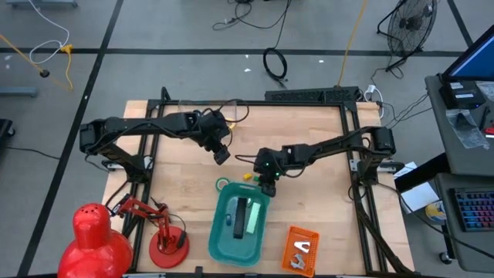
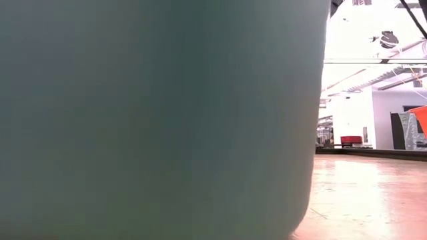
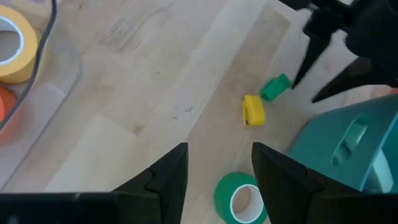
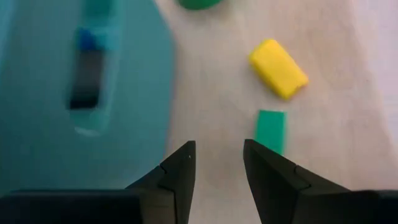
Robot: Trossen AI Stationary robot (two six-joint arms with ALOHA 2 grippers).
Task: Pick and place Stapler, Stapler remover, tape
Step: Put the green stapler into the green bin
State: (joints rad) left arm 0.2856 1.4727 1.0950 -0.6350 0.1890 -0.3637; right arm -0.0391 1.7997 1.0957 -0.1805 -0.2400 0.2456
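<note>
Our right gripper (image 4: 217, 163) hangs empty, fingers apart, beside the teal bin (image 1: 224, 235), which holds the stapler (image 1: 241, 218). Green tape (image 3: 239, 198) sits under the left gripper (image 3: 219, 168), also apart. We could grab the green block (image 4: 270, 129) instead.

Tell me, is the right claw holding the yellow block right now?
No. In the right wrist view the right claw is open and empty, and the yellow block lies on the table ahead of it, untouched.
</note>
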